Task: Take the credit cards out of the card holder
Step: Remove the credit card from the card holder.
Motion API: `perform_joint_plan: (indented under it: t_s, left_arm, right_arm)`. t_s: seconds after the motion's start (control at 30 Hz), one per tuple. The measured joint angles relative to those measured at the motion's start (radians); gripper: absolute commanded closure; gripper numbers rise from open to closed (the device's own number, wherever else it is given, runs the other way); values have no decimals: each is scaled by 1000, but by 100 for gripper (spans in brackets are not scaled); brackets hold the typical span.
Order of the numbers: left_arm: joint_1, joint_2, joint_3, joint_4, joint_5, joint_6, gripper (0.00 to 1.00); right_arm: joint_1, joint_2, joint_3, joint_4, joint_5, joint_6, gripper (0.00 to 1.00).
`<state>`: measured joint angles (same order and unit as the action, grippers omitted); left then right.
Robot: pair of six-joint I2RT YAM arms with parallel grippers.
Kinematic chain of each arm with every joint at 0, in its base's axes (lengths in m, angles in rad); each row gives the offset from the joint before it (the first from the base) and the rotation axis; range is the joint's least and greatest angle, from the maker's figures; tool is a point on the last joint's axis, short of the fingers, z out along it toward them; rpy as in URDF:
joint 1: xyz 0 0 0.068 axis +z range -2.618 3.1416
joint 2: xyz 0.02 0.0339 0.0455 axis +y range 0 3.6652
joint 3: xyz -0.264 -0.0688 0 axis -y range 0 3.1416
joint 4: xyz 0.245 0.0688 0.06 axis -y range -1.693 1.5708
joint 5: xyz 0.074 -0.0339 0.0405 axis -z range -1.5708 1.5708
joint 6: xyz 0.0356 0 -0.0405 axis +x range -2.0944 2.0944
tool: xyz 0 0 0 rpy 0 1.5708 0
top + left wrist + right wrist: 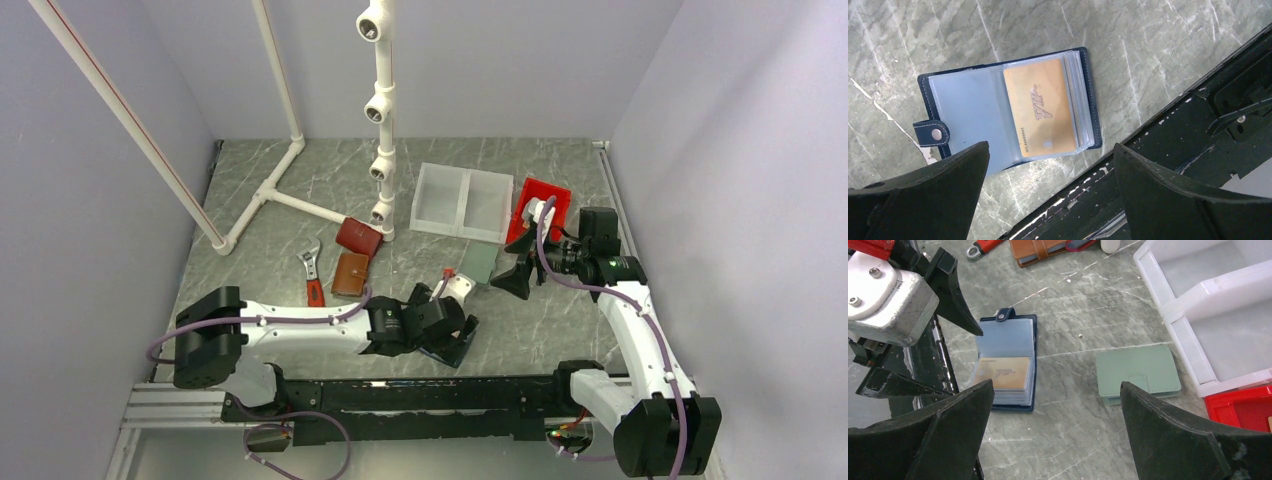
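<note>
The card holder (pixel 973 100) lies open on the marble table, navy outside with a snap strap (pixel 933 133) and clear sleeves inside. An orange-tan credit card (pixel 1045 107) shows in the top sleeve, and the other sleeves are stacked under it. My left gripper (pixel 1050 150) hovers open just above the holder's near edge, with nothing between its fingers. In the right wrist view the holder (pixel 1007 342) and card (pixel 1003 374) lie ahead to the left. My right gripper (pixel 1055 390) stands open over bare table, beside them and holding nothing. In the top view the left gripper (pixel 445 335) hides most of the holder.
A grey-green wallet (pixel 1138 372) lies shut right of the holder. Behind it are a white two-part tray (pixel 462 203) and a red bin (pixel 540 208). A brown wallet (pixel 350 273), dark red wallet (pixel 358 237) and wrench (pixel 313 275) lie left. The black rail (pixel 1198 125) borders the holder.
</note>
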<state>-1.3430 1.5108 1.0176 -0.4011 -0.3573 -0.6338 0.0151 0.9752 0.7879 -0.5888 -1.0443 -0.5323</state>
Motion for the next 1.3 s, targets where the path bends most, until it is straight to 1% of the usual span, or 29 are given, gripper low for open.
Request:
perform_joint_plan:
  t_s: [0.33, 0.47, 0.8, 1.3]
  left_arm:
    - [0, 51, 27, -62, -32, -52, 1]
    - [0, 53, 26, -75, -42, -69, 1]
    - [19, 51, -35, -20, -43, -94, 1]
    - [46, 51, -37, 1, -33, -113, 1]
  right_arm:
    - [-8, 3, 0, 17, 15, 11, 0]
    - [-33, 10, 0, 24, 19, 13, 0]
    - [-43, 26, 0, 31, 24, 11, 0]
    - [-43, 26, 0, 32, 23, 11, 0]
